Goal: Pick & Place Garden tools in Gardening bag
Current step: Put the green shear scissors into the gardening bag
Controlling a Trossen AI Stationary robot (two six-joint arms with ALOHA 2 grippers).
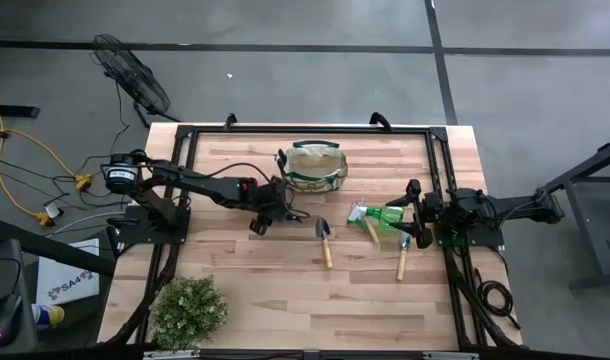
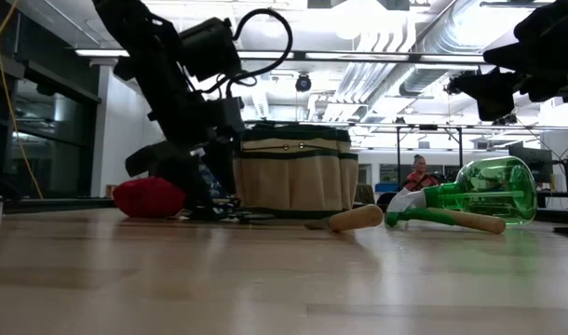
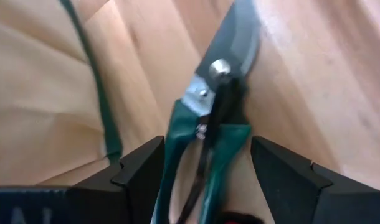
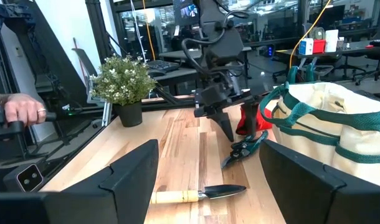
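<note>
The pruning shears [image 3: 221, 93] lie flat on the table beside the beige gardening bag [image 1: 316, 166], with green handles [image 2: 149, 197] and a dark blade [image 4: 243, 149]. My left gripper [image 3: 205, 155] is open and low over them, one finger on each side of the handles; it also shows in the high view [image 1: 258, 221]. My right gripper [image 4: 205, 180] is open and empty above the table's right side [image 1: 415, 215]. A trowel [image 1: 325, 241], the green sprayer [image 1: 383, 215] on its side, and a second trowel [image 1: 403, 257] lie on the table. My left gripper comes at the shears from above, fingers pointing down, one on each side of the green handle arms [image 3: 177, 143] just behind the pivot. One finger [image 3: 143, 168] stands right against an arm; I cannot tell whether it touches. The shears lie flat on the table.
A bushy potted plant [image 1: 188, 310] stands at the table's near left corner. A black frame [image 1: 185, 135] runs around the table's edges. A person's hand [image 4: 19, 109] shows beyond the table.
</note>
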